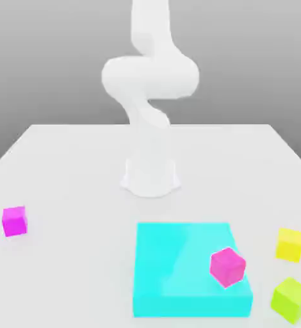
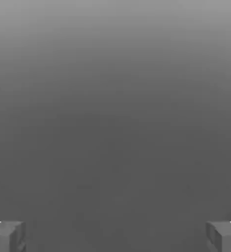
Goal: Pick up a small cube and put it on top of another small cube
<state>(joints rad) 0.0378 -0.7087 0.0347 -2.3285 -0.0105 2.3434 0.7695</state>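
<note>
The small yellow cube (image 1: 289, 244) rests on the white table at the exterior view's right, near the front. The fuchsia cube (image 1: 14, 221) sits far off at the exterior view's left. My white arm (image 1: 150, 122) rises from its base at the table's middle and leaves the picture upward. In the hand view my gripper (image 2: 115, 236) is open, its grey fingertips (image 2: 8, 236) set wide apart with nothing between them, facing a plain grey background.
A flat cyan block (image 1: 178, 269) lies at the front centre with a hot-pink cube (image 1: 228, 266) on its right part. A lime cube (image 1: 292, 299) sits just in front of the yellow one. The arm's base (image 1: 150, 179) stands behind the block.
</note>
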